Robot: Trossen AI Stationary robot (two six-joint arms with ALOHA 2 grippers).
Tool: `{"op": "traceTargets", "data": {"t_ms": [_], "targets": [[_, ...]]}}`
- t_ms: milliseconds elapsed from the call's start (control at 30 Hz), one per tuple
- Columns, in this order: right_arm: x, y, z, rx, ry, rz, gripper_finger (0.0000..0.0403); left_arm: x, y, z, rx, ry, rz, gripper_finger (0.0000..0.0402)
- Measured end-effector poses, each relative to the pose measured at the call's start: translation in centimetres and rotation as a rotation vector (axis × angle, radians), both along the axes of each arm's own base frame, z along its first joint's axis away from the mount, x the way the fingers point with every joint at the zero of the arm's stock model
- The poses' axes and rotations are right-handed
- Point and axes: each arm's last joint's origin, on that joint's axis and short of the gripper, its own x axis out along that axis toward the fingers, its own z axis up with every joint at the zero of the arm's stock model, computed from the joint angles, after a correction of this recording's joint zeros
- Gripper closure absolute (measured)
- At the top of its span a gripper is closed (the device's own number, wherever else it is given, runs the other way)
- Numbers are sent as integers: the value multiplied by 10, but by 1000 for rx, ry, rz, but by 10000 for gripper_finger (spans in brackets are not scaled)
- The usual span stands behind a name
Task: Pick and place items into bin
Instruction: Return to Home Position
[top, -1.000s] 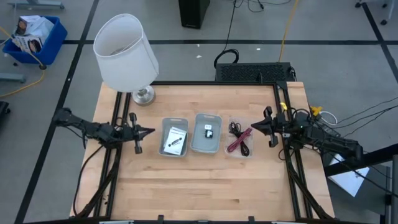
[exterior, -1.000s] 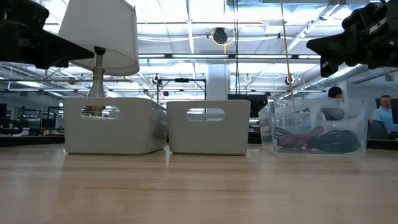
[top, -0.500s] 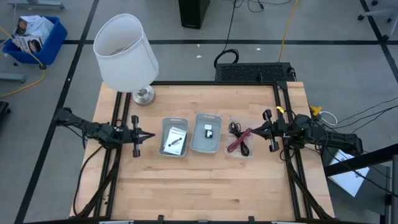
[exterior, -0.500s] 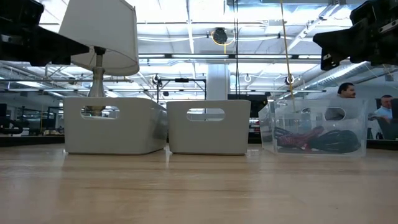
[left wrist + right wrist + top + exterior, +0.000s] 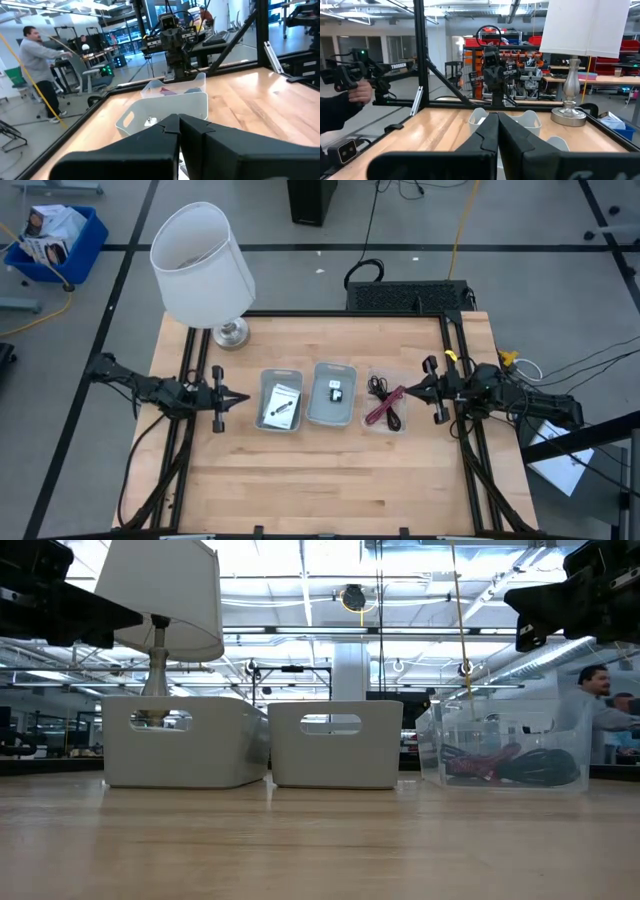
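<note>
Three bins stand in a row mid-table. The left grey bin point(image 5: 280, 401) holds a white packet with a black object printed on it. The middle grey bin point(image 5: 332, 393) holds small black and white pieces. The clear bin point(image 5: 385, 402) holds the red-and-black cable bundle point(image 5: 500, 762). My left gripper point(image 5: 243, 395) hovers shut left of the bins, pointing at them. My right gripper point(image 5: 408, 386) hovers shut just right of the clear bin, pointing left. Both grippers are empty, and each wrist view shows the fingers closed together.
A big white lamp point(image 5: 203, 265) stands on its metal base point(image 5: 231, 333) at the far left corner of the table. Bare wood lies along the near half point(image 5: 330, 480). Black frame rails run down both table sides. People move in the room behind.
My left gripper moved a little toward the table's near edge. My right gripper shifted slightly toward the near edge, staying beside the clear bin. Both stayed shut. The bins did not move.
</note>
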Motion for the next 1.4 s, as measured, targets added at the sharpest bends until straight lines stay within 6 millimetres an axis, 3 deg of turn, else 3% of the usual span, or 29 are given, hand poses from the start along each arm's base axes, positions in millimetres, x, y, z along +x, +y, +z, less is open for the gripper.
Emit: {"op": "traceTargets", "data": {"t_ms": [1400], "targets": [[0, 0, 0, 53, 10, 5, 403, 0, 0, 0, -10, 1, 1, 394]]}}
